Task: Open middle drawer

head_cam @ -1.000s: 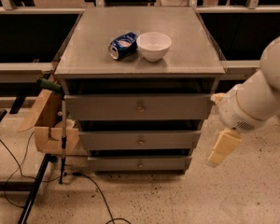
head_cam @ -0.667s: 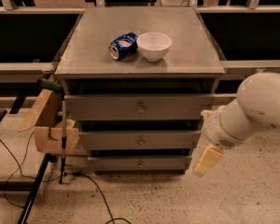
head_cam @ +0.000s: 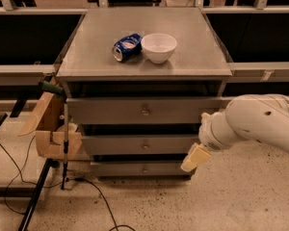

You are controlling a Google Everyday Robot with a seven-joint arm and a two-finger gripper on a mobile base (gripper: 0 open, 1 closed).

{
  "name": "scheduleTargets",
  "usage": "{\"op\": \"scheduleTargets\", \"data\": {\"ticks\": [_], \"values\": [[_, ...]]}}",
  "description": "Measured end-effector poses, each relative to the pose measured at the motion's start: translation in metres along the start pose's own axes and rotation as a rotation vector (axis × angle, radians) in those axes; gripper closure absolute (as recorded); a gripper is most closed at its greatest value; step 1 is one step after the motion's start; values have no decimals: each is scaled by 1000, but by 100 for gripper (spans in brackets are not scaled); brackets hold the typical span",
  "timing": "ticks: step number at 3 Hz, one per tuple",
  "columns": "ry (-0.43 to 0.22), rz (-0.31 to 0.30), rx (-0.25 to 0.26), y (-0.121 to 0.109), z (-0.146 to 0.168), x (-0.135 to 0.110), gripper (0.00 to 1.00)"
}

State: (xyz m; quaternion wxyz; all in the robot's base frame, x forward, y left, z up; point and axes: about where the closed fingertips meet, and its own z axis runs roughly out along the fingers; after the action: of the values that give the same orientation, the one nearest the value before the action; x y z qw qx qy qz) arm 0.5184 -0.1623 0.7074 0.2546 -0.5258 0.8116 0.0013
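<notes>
A grey cabinet [head_cam: 86, 66] has three stacked drawers, all shut. The middle drawer [head_cam: 115, 145] is a wide, shallow grey panel with a small brass knob [head_cam: 145, 146] at its centre. The top drawer [head_cam: 106, 110] is above it and the bottom drawer [head_cam: 120, 169] below it. My gripper [head_cam: 195, 158] hangs from the white arm [head_cam: 253, 124], which comes in from the right. It sits in front of the right end of the middle drawer, slightly below it and well to the right of the knob. It holds nothing that I can see.
A blue can [head_cam: 126, 47] lies on its side next to a white bowl [head_cam: 159, 47] on the cabinet top. A cardboard box [head_cam: 50, 129] and a black pole [head_cam: 65, 143] stand at the cabinet's left side. Cables [head_cam: 96, 201] run across the speckled floor.
The arm has swung left and closer to the cabinet. The gripper has moved from out at the right to the right end of the lower drawers. The drawers have not moved.
</notes>
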Motion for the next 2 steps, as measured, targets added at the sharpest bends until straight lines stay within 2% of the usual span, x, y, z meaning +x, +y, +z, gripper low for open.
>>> {"op": "scheduleTargets", "data": {"ticks": [2], "values": [[-20, -14, -3, -2, 0, -2, 0]]}}
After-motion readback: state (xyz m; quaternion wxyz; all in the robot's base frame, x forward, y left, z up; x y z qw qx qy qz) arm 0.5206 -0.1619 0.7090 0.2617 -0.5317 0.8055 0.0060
